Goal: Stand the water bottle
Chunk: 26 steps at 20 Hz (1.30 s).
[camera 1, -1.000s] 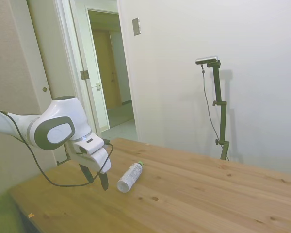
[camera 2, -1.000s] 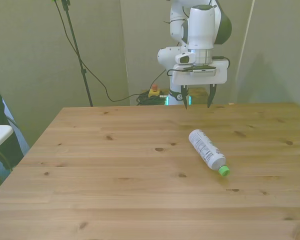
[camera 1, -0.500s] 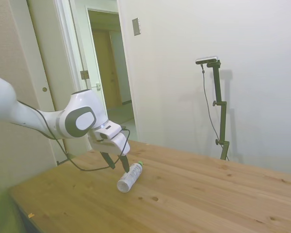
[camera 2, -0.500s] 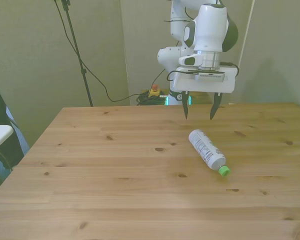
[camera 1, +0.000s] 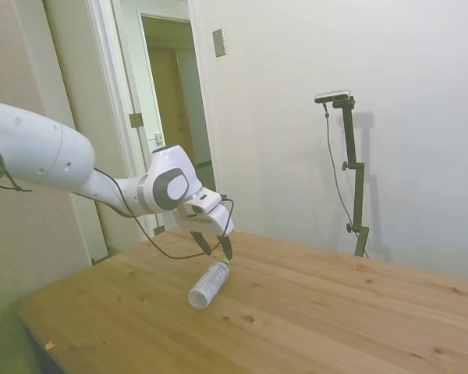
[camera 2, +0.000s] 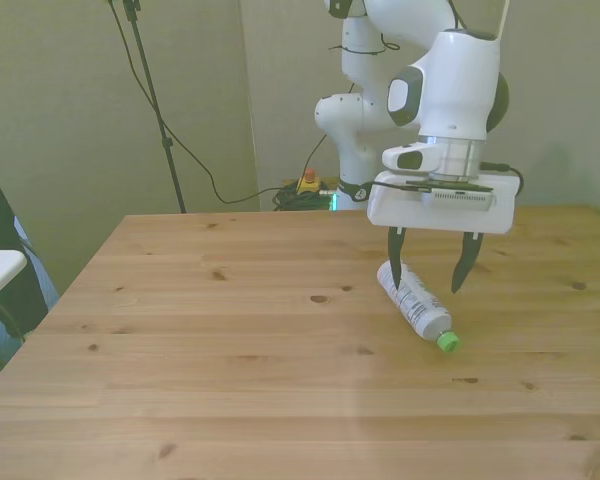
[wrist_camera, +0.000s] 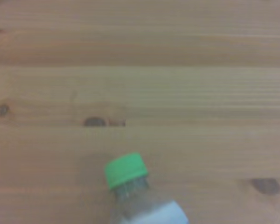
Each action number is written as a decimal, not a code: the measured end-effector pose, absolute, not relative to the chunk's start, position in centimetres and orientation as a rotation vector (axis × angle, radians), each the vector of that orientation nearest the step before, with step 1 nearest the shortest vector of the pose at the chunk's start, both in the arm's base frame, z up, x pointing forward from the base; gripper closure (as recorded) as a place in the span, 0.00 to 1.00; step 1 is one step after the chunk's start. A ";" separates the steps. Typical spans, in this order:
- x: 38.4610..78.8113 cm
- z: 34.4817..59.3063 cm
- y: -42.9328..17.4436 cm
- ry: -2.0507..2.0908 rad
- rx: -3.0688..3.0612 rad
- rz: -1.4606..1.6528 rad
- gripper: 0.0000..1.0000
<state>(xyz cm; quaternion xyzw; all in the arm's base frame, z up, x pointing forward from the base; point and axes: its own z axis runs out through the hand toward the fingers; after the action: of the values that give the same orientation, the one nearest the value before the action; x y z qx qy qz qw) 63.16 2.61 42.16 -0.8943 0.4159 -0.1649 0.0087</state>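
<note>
The water bottle lies on its side on the wooden table, a small clear bottle with a white printed label and a green cap that points toward the camera in the front view. In the side view the water bottle rests in the table's left half. My gripper hangs open just above it, one finger on each side of its body, fingertips pointing down. In the side view the gripper sits over the cap end. The wrist view shows the green cap and the bottle's neck close up.
The table edge runs near the arm's side in the side view. A doorway opens behind the arm. Cables and a small red button box lie by the arm's base beyond the table.
The arm has reached out from the table's robot side, carrying the open gripper over the lying bottle. The bottle has not moved.
</note>
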 end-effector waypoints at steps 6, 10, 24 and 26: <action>66.4 38.8 3.7 1.297 -2.806 -0.481 0.00; 66.7 37.2 4.6 1.299 -2.804 -0.434 0.00; 66.9 35.1 3.4 1.341 -2.815 -0.402 1.00; 66.9 35.1 3.4 1.343 -2.812 -0.398 1.00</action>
<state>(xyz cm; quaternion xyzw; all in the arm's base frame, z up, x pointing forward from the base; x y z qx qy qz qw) 66.86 3.43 35.08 -0.8952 0.4273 -0.1266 0.0000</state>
